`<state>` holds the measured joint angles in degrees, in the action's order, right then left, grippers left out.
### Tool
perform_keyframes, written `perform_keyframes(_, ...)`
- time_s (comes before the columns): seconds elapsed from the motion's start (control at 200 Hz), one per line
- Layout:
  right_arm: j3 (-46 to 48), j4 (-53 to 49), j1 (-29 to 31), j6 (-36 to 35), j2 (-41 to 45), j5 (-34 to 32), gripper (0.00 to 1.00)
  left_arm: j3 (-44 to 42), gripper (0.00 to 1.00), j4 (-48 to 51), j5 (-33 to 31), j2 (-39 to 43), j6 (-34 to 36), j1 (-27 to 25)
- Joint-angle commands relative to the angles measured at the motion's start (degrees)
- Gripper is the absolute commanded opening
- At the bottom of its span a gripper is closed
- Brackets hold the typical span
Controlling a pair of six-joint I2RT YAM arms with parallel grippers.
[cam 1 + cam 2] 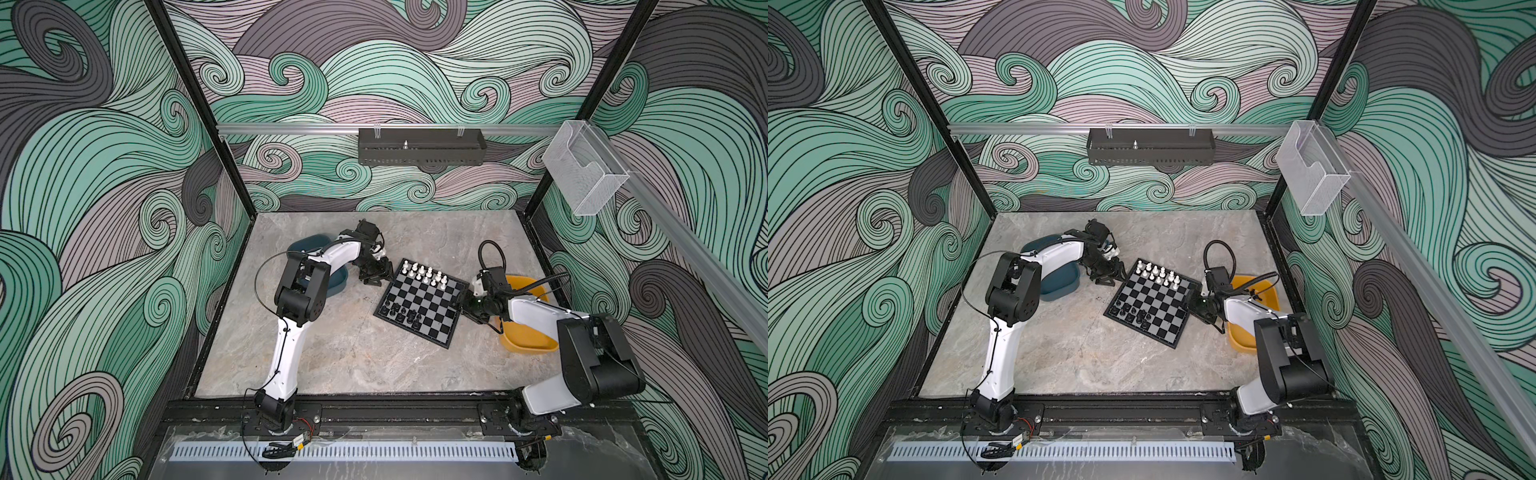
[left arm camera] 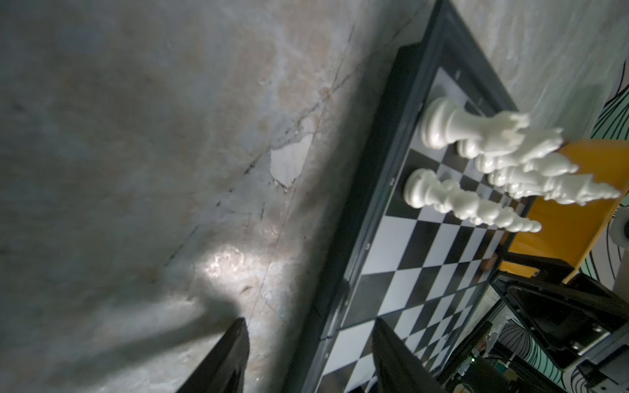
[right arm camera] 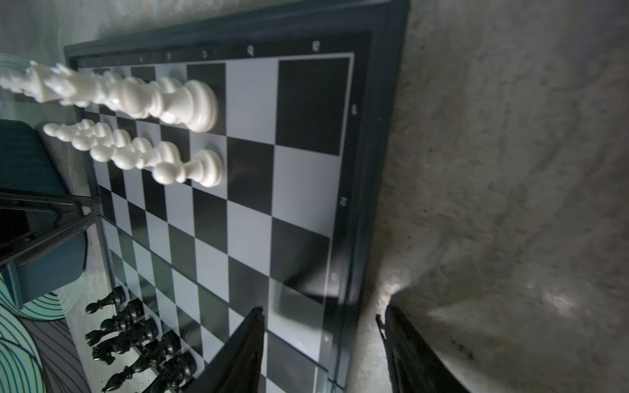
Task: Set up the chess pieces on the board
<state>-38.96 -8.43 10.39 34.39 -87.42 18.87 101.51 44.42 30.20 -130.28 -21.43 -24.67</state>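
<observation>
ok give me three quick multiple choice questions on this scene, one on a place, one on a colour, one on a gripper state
1. Where on the board do the white chess pieces stand?
A its middle rows; B its far rows; C its near right corner
2. What colour is the tray by the right gripper?
A yellow; B red; C white
3. How is the left gripper?
A shut on a pawn; B open and empty; C shut tight, fingers touching

Answers: 1 B, both top views show them along the far edge. 2 A, the tray under that arm is plainly yellow. 3 B, its wrist view shows the fingers apart and holding nothing.
</observation>
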Motion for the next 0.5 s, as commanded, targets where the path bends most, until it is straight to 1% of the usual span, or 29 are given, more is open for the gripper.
perform_keyframes(0.0,-1.4,2.2,1.0,-0.2,-1.6,1.0,0.57,0.0,0.52,0.6,3.1,-1.1,0.1,-0.7)
perform_keyframes(0.095,-2.9,2.0,2.3,-0.8,-3.0,0.9,0.56,-1.7,0.43,-0.5,3.2,-0.6,-1.2,-0.8)
perform_keyframes(0.175,-4.2,1.5,3.8,-1.6,-4.2,0.8,0.53,-4.0,0.39,-1.6,2.9,0.5,-2.6,-0.8)
perform_keyframes(0.25,-5.0,1.3,5.2,-2.0,-4.9,0.6,0.52,-7.0,0.35,-2.9,2.5,2.2,-3.9,-0.8)
perform_keyframes(0.36,-5.8,1.2,7.3,-2.4,-5.8,1.1,0.5,-12.9,0.29,-4.9,1.4,5.5,-6.0,-0.8)
perform_keyframes(0.495,-6.1,1.0,10.4,-2.5,-6.2,1.5,0.48,-23.3,0.27,-8.6,-0.2,11.4,-9.2,-0.9)
